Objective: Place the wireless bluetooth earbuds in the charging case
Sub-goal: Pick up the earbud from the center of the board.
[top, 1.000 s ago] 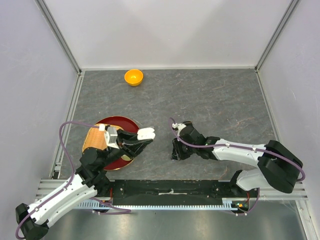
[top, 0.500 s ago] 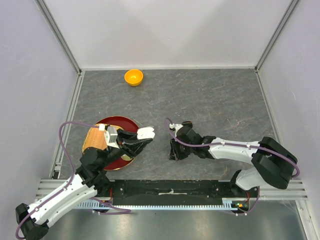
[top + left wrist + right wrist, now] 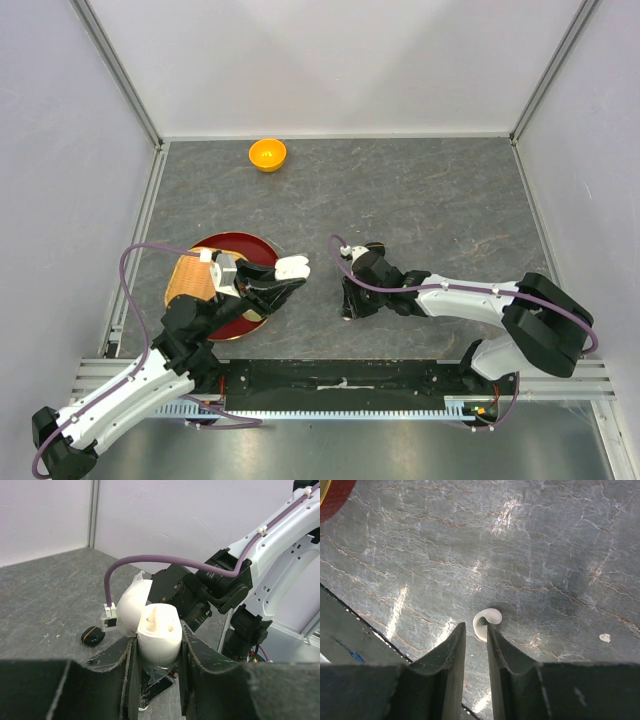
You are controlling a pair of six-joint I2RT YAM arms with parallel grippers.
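My left gripper [image 3: 288, 270] is shut on a white charging case [image 3: 294, 266] with its lid open, held above the table by the red plate's right edge. In the left wrist view the case [image 3: 159, 630] sits upright between the fingers [image 3: 120, 660], its two sockets showing. My right gripper [image 3: 347, 306] is low over the table, pointing down. In the right wrist view its jaws stand slightly apart around the stem of a white earbud [image 3: 486, 620] that lies on the table at the fingertips [image 3: 458, 635]. The other earbuds are out of view.
A small black case [image 3: 93, 636] lies on the table beyond the white case. A red plate [image 3: 255, 245] holding a wooden-coloured item [image 3: 187, 280] is at the left. An orange bowl [image 3: 267, 154] stands at the back. The table's near edge [image 3: 365, 645] is close to the right gripper.
My right gripper has shifted a little to the left and settled over the white earbud. The left gripper has kept the case still.
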